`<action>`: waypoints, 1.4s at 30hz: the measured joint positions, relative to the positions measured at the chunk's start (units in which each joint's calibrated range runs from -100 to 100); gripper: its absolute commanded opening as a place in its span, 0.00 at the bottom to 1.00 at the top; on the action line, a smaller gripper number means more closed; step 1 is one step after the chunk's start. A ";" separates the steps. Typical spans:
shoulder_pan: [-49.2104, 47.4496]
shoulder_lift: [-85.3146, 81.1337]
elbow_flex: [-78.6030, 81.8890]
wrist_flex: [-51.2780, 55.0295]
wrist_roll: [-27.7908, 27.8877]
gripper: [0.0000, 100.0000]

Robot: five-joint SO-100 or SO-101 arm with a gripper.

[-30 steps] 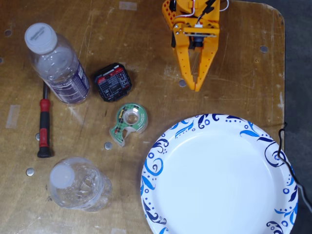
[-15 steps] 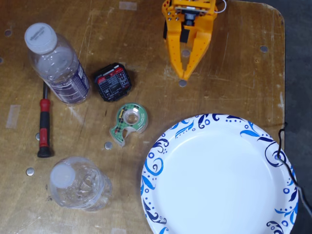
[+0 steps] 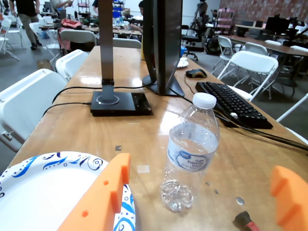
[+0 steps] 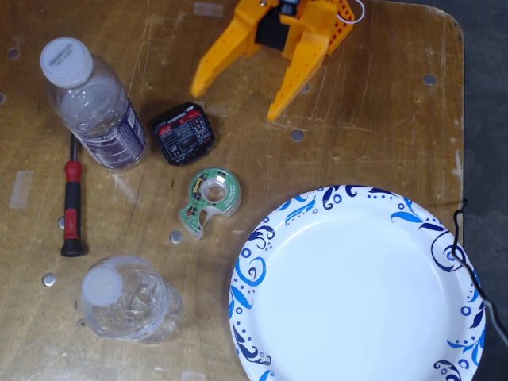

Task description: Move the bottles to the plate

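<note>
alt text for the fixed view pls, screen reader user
Top-down wooden table: an open orange claw at the top, an empty blue-patterned plate lower right. On the left stand a labelled bottle and a smaller crinkled bottle, both off the plate.

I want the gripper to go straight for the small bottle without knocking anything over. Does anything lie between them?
Yes. In the fixed view the black box and the tape dispenser lie roughly on the line from the open gripper to the small bottle. Both are low and flat.
</note>
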 measured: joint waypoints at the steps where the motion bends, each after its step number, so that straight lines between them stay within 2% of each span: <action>1: 0.00 3.78 -3.15 0.00 0.00 0.36; 7: 2.92 24.24 -16.64 -6.30 0.00 0.37; 12: 4.19 34.73 -23.65 -9.19 -1.35 0.37; 30: 6.56 63.00 -51.80 -9.36 -3.59 0.37; 42: 7.20 70.39 -59.62 -9.36 -3.59 0.37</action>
